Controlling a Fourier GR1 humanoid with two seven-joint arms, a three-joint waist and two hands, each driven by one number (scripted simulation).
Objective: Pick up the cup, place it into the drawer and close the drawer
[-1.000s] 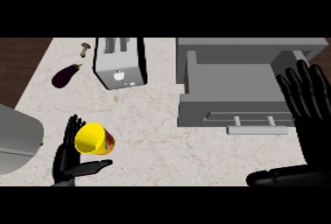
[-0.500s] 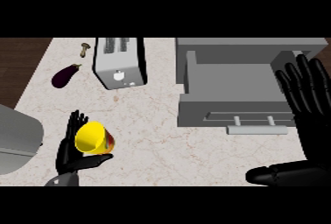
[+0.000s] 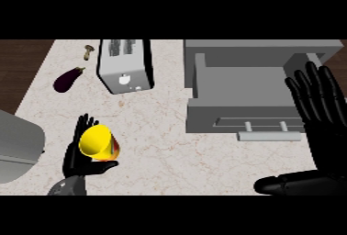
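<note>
A yellow cup (image 3: 95,141) with an orange-brown side stands within my open left hand (image 3: 80,161) at the lower left, on the counter. The fingers stand behind the cup and the thumb curls under it. The grey drawer (image 3: 238,87) stands pulled open at the upper right, its inside bare, with its bar handle (image 3: 268,135) on the front facing me. My right hand (image 3: 318,103) hovers open over the drawer's right side, fingers straight and spread, well apart from the cup.
A silver toaster (image 3: 125,66) stands at the top centre. Left of it lie a purple eggplant (image 3: 68,79) and a small mushroom (image 3: 88,52). A grey appliance (image 3: 17,147) fills the left edge beside my left hand. Marble counter (image 3: 176,156) lies between cup and drawer.
The left thumb has closed in a little under the cup and the hand has slid slightly right. The right hand has barely shifted.
</note>
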